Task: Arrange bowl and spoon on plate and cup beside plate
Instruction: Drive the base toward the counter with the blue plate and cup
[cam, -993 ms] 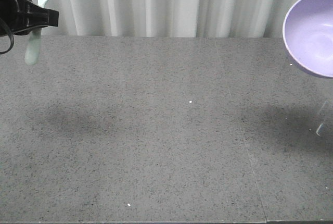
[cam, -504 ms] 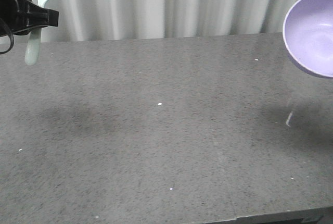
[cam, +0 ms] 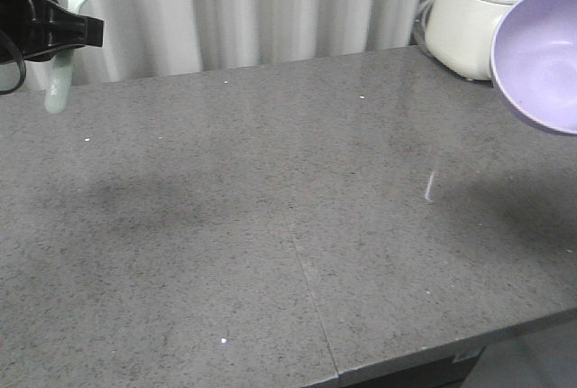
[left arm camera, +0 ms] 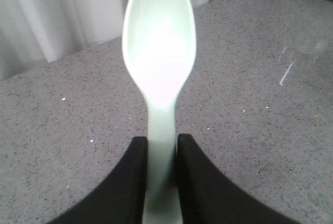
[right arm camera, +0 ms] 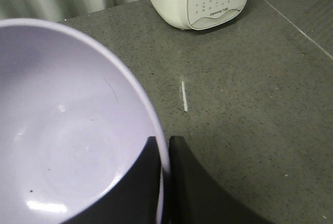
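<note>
My left gripper (cam: 77, 32) at the top left of the front view is shut on the handle of the pale mint-green spoon (cam: 70, 18), which stands upright in the air, scoop end up. In the left wrist view the spoon (left arm camera: 158, 67) rises between the black fingers (left arm camera: 132, 177) of that gripper (left arm camera: 162, 143). At the right edge, the lavender bowl (cam: 541, 54) hangs tilted above the counter, its opening facing the camera. My right gripper (right arm camera: 164, 146) is shut on the rim of the bowl (right arm camera: 62, 130), one finger inside and one outside. The plate and the cup are out of view.
A grey speckled stone counter (cam: 270, 226) fills the view, with its front edge at the lower right. A white kitchen appliance (cam: 464, 23) stands at the counter's back right; it shows as a white appliance (right arm camera: 200, 0) with a button panel. White curtains (cam: 270, 4) hang behind.
The whole scene has shifted in the front view: the counter turned, more of its front edge and the white appliance came into sight. Spoon and bowl kept their places in the frame, still held.
</note>
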Controlling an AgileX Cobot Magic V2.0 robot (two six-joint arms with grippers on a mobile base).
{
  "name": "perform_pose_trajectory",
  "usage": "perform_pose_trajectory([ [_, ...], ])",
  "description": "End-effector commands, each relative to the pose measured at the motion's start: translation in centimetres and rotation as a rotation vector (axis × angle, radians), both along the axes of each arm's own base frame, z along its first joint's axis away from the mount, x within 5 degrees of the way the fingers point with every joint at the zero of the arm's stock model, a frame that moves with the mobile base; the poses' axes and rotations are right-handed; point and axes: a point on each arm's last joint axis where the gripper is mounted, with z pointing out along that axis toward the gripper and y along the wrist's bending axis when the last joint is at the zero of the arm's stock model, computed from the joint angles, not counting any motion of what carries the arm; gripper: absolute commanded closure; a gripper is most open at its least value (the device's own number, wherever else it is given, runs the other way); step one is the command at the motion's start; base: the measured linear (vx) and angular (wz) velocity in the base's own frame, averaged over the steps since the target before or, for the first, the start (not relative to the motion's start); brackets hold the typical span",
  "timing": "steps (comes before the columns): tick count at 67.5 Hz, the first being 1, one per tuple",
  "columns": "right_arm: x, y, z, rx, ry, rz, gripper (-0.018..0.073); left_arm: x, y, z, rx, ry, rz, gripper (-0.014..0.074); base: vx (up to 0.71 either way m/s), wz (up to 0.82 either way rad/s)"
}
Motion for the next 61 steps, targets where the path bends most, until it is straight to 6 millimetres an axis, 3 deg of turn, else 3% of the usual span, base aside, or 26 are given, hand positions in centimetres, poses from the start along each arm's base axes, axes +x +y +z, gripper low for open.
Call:
perform_pose_trajectory([
  [1, -0.46, -0.15, 1.92, -0.017, -0.117, -0.002, 0.0562, -0.62, -0.07, 2.12, -0.038, -0.109, -0.003, 0.0603, -0.01, -0.23],
  [61, -0.46, -0.15, 1.92, -0.017, -0.117, -0.002, 0.0562, -0.62, -0.07, 2.12, -0.038, -0.109, -0.003, 0.0603, -0.03, -0.42],
])
